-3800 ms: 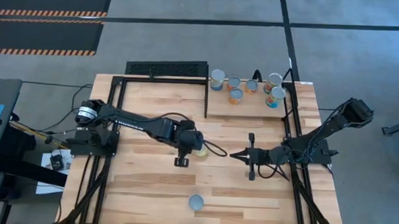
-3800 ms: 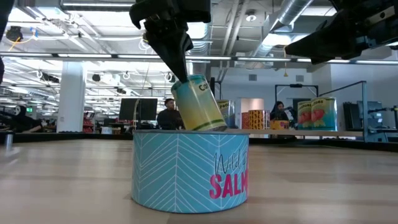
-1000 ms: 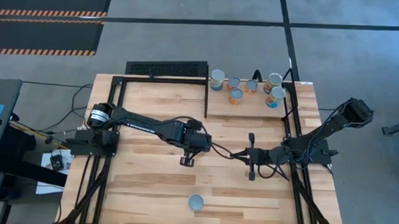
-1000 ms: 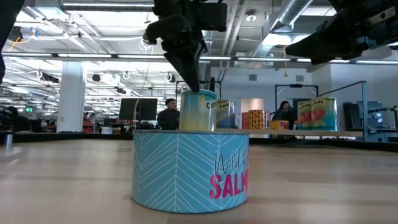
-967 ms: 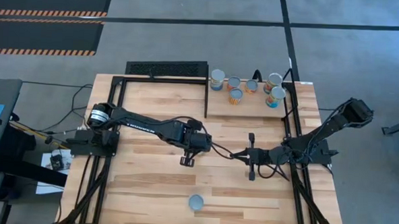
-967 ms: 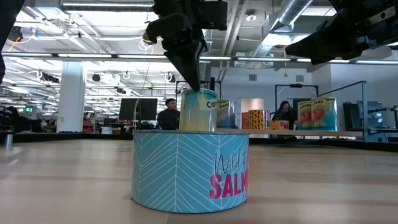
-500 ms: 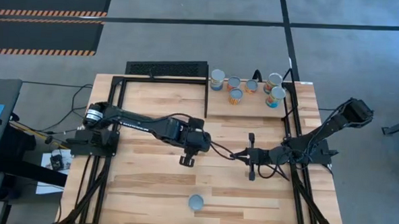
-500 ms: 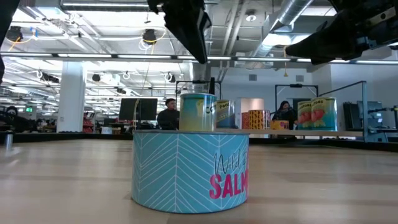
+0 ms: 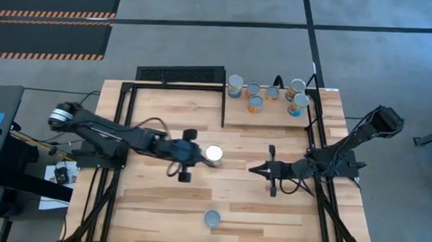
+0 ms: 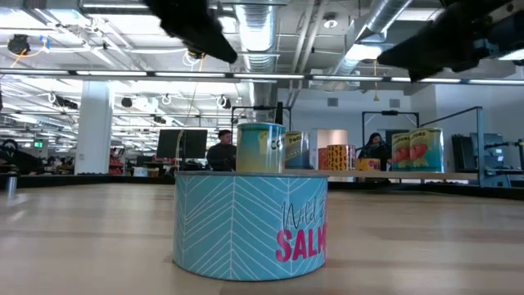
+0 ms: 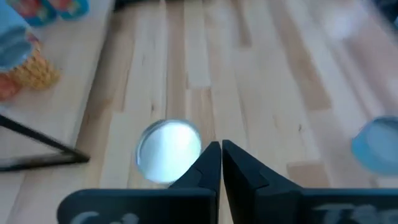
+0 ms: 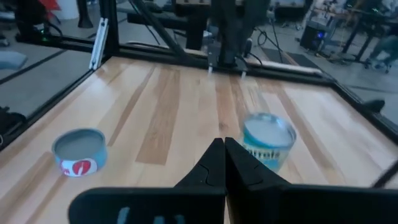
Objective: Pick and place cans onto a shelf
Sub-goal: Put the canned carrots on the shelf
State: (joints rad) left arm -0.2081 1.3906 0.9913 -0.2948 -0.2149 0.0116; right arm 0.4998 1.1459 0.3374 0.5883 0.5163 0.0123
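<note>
1. The can point(image 9: 214, 154) stands upright mid-table point(image 9: 161, 206), at 7 o'clock from the shelf point(image 9: 267, 116).
2. Your left gripper point(image 9: 187, 155), fingers together, sits just at its 9 o'clock, empty.
3. Next, your right gripper point(image 9: 271, 169), fingers together, likely must open and grasp.

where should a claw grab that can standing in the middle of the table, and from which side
Grip the can across its round side wall, coming straight down over the silver lid. It stands upright with bare table all round, so fingers fit either side. The right claw points toward it, probably the easier reach.
</note>
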